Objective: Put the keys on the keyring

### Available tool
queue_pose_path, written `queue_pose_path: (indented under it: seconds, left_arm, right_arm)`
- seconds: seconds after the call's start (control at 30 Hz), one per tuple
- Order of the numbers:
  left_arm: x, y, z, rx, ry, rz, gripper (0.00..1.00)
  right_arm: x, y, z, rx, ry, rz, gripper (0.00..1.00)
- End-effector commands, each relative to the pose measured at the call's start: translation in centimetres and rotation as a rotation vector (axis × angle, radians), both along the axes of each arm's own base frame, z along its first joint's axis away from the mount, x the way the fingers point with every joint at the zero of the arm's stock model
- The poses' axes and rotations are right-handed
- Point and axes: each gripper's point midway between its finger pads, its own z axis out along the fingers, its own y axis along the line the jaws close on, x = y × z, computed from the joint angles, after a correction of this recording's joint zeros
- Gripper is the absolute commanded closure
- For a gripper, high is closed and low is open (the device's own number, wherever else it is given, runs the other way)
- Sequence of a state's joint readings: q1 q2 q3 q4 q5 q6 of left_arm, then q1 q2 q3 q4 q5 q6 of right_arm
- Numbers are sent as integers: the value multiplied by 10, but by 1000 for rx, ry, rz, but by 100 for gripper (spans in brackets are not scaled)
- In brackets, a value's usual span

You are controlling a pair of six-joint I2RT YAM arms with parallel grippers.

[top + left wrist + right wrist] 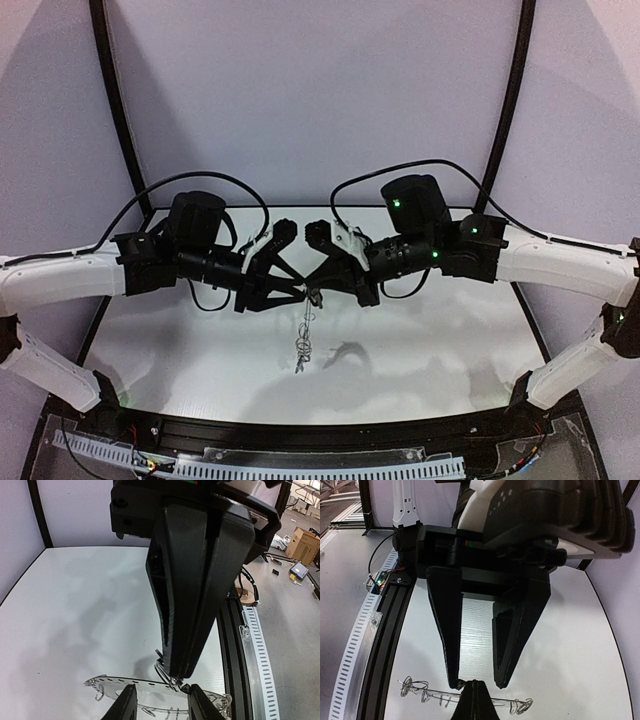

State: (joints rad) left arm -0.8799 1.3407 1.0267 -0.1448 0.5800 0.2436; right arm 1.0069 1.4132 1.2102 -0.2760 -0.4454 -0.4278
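One keyring and two grippers show; no key can be told apart from the wire around the ring. The keyring is seen edge-on in both wrist views, a thin pale disc with small holes along its rim. At least four thin wire loops stick out from it, bunched at its two ends.

The right gripper has its fingers pressed together, tips pinching the rim of the keyring or a loop on it; which of the two cannot be told. The left gripper is spread wide. Its two fingers come down on either side of the right gripper's tips, with one tip at or just beside the ring.

From above, the two grippers meet nose to nose over the middle of the white table. The keyring hangs off their meeting point as a thin line, and its shadow falls on the table just beside it. It is well apart from the left and right table edges, from the black rail along the near edge and from the black posts at the back
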Motion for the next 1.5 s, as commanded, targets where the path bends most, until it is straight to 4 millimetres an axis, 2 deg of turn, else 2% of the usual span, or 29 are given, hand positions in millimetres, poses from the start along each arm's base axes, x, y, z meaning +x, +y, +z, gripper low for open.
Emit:
queue_pose_path:
  seconds: [0.0, 0.23, 0.33, 0.37, 0.4, 0.47, 0.7, 0.83, 1.03, 1.27, 1.3, 1.33, 1.37, 1.43, 1.47]
  left_arm:
    - [-3, 0, 10, -21, 9, -10, 65]
    - [0, -5, 16, -52, 2, -10, 68]
    - [3, -8, 12, -39, 3, -13, 80]
    - [3, -8, 12, -38, 3, -13, 80]
    - [3, -9, 12, -33, 4, -18, 93]
    - [2, -10, 11, -29, 3, -29, 99]
    - [-3, -8, 17, -43, 8, -44, 99]
    - [-8, -3, 18, -48, 6, -48, 99]
    - [-16, 5, 21, -70, -28, -62, 99]
    - [-15, 9, 14, -46, -31, -48, 99]
    - [-11, 8, 13, -47, -35, -26, 98]
    - [-7, 7, 15, -57, -47, -13, 89]
    - [1, 6, 14, -54, -46, 30, 64]
    - [7, 3, 15, -59, -49, 51, 50]
    - [8, 2, 16, -61, -49, 52, 47]
  right_arm:
    - [3, 0, 31, 86, -29, -33, 100]
    - [-2, 0, 38, 110, -20, -18, 100]
    - [-3, -2, 41, 113, -23, -15, 100]
    - [-3, -2, 41, 112, -22, -14, 100]
    - [-4, -2, 41, 111, -21, -10, 100]
    - [-5, -3, 41, 110, -21, -7, 100]
    - [-3, -4, 36, 91, -14, -22, 100]
    - [13, -9, 36, 77, -19, -126, 100]
    - [25, -16, 30, 55, -3, -210, 100]
    - [28, -17, 34, 69, 28, -206, 100]
    - [25, -16, 36, 73, 40, -185, 100]
    - [21, -15, 38, 79, 47, -165, 100]
    - [18, -14, 40, 83, 56, -147, 100]
    - [16, -13, 41, 83, 69, -136, 100]
    - [17, -12, 40, 79, 75, -139, 100]
